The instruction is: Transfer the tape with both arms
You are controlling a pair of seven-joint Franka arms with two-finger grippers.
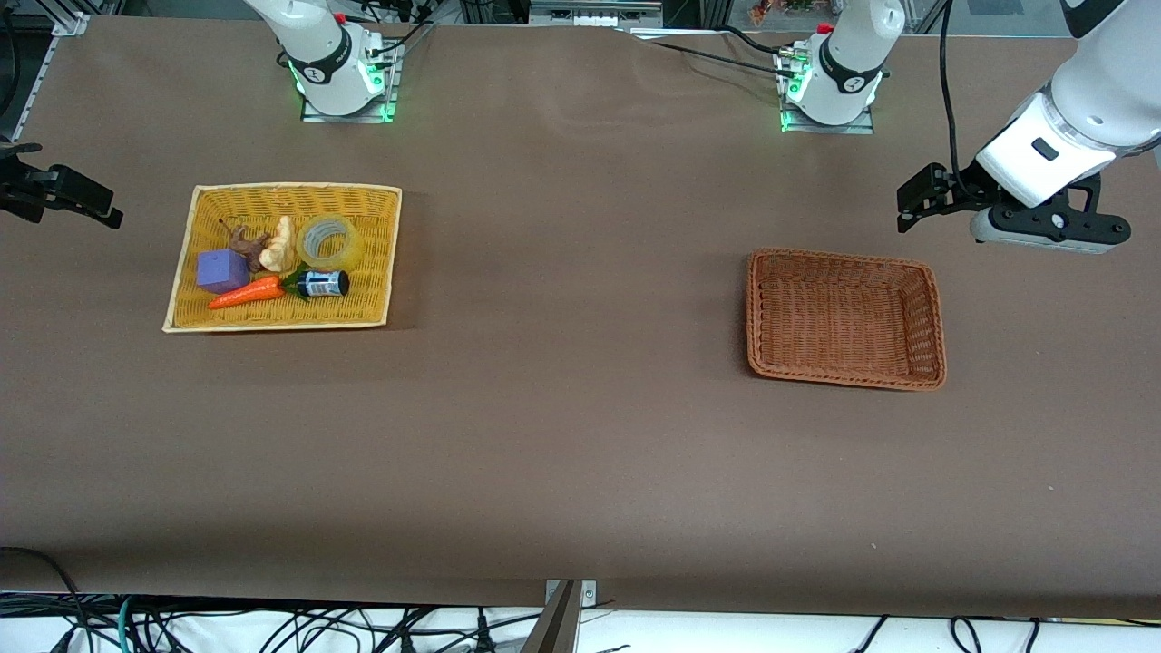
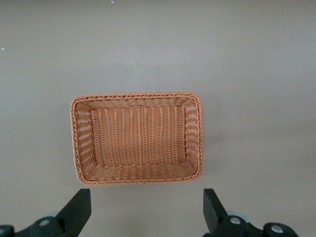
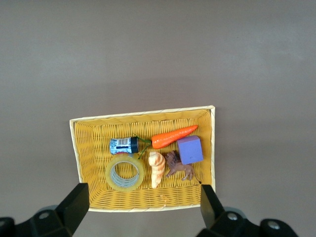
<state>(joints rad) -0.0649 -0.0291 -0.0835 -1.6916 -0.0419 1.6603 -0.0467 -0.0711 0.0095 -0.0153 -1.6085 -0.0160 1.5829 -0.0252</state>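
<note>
The tape (image 1: 328, 241), a translucent yellowish ring with a pale grey core, lies flat in the yellow basket (image 1: 290, 189) toward the right arm's end of the table. It also shows in the right wrist view (image 3: 125, 173), in the yellow basket (image 3: 143, 117). My right gripper (image 1: 91, 204) hangs open and empty in the air beside that basket, toward the table's end; it also shows in the right wrist view (image 3: 143, 217). My left gripper (image 1: 918, 201) hangs open and empty over the table beside the brown basket (image 1: 843, 258); it also shows in the left wrist view (image 2: 147, 212).
With the tape in the yellow basket lie a purple cube (image 1: 222, 270), a carrot (image 1: 247, 292), a small dark bottle (image 1: 319, 284), a croissant (image 1: 278, 245) and a brown toy animal (image 1: 245, 245). The brown basket (image 2: 136, 95) holds nothing.
</note>
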